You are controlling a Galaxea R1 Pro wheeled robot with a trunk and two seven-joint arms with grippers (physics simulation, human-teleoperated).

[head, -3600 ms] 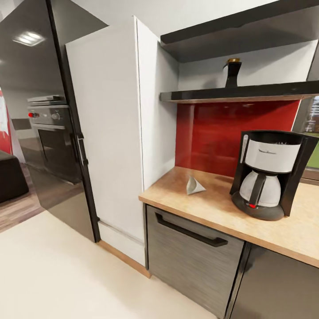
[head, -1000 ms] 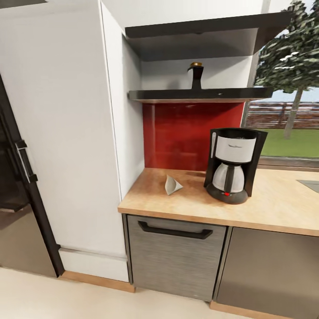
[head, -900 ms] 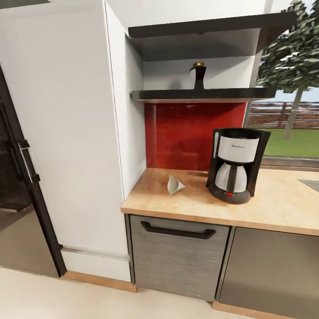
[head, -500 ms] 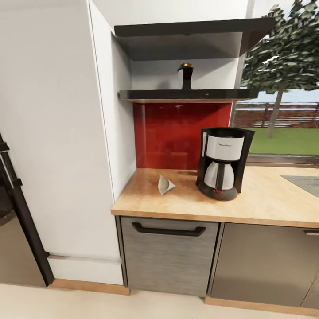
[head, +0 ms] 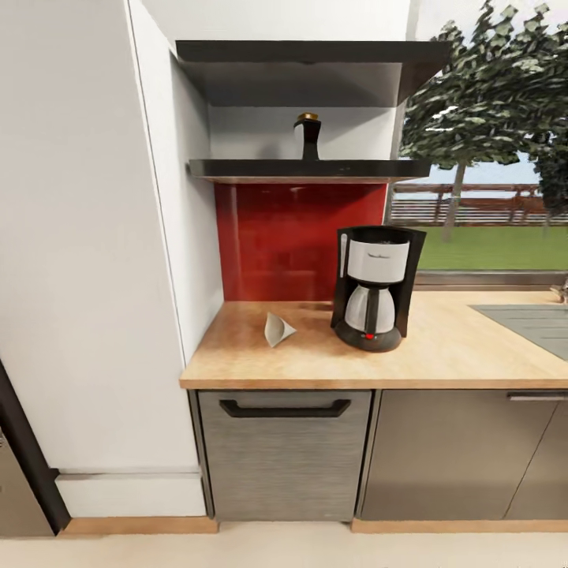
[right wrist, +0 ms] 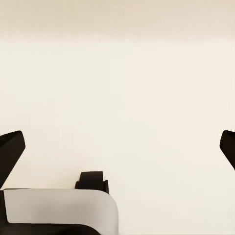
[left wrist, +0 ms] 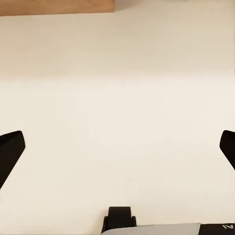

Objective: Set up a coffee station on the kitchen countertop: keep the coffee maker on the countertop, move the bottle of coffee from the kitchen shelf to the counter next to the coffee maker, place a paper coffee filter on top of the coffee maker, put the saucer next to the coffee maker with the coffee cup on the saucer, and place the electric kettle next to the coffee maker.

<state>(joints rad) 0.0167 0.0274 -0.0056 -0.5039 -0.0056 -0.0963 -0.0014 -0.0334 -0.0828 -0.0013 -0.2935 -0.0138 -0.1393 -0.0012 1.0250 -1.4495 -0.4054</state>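
Red backsplash, black shelf, window, cream floor.

The coffee maker bears a small dark brand mark, unreadable.

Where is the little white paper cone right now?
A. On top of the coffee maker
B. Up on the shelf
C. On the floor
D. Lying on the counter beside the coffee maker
D. The filter lies on its side on the countertop, apart from the coffee maker, on the side nearer the white wall panel.
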